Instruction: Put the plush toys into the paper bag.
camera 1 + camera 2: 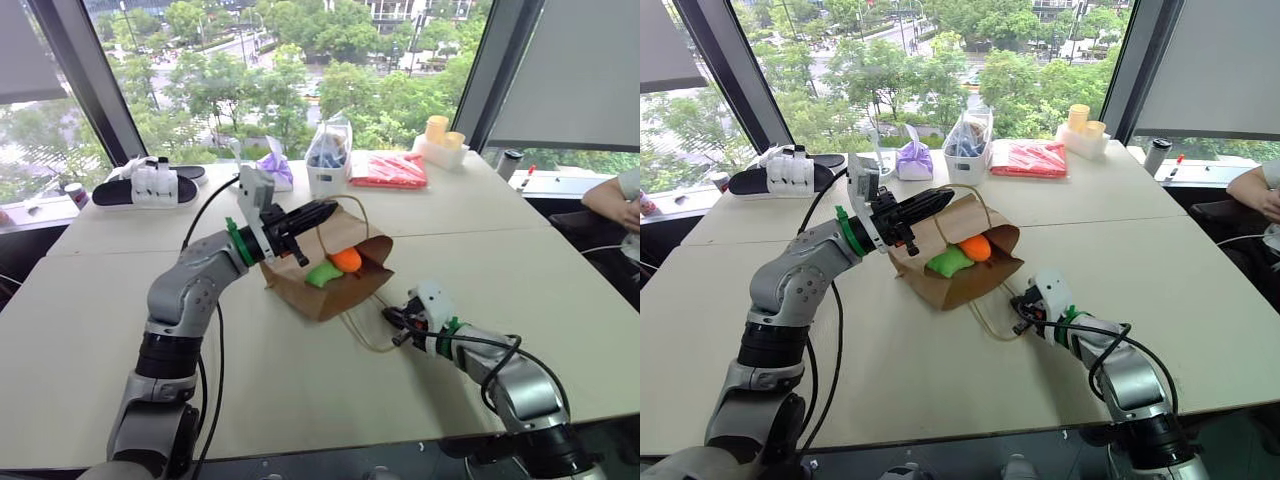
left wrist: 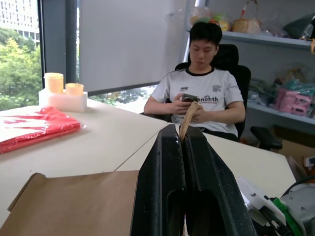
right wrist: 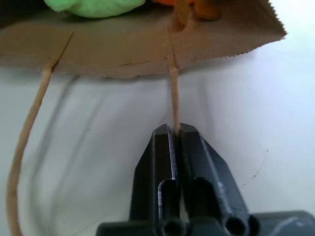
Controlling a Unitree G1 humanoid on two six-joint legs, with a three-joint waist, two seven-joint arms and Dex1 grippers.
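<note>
Plush toys are both home: the lime green one (image 1: 948,262) and the orange one (image 1: 976,247) sit side by side in the mouth of the brown paper bag (image 1: 962,285), which lies on its side near the middle of the table (image 1: 890,380) with its opening propped up. By the look of it the main job is done, and what's left is probably just standing the bag up or tidying the handles (a guess, nothing more).

Left gripper (image 1: 322,212) reaches in over the top edge of the bag, fingers pressed together on the upper cord handle (image 2: 188,117), holding the mouth up. Right gripper (image 3: 174,132) is low on the table just in front of the bag, fingers clamped on the lower cord handle (image 3: 173,93), which runs straight from the bag's front edge into the pinch.

Surface is a pale, matte tabletop made of joined sections. Along the far edge: black-and-white sandals (image 1: 150,186), a purple cloth bundle (image 1: 914,160), a clear plastic bag of items (image 1: 329,148), a red packet (image 1: 392,170) and yellow cups (image 1: 444,134). Beyond, big windows over green trees; a seated person (image 2: 199,93) in a white shirt waits at the table's right end.
</note>
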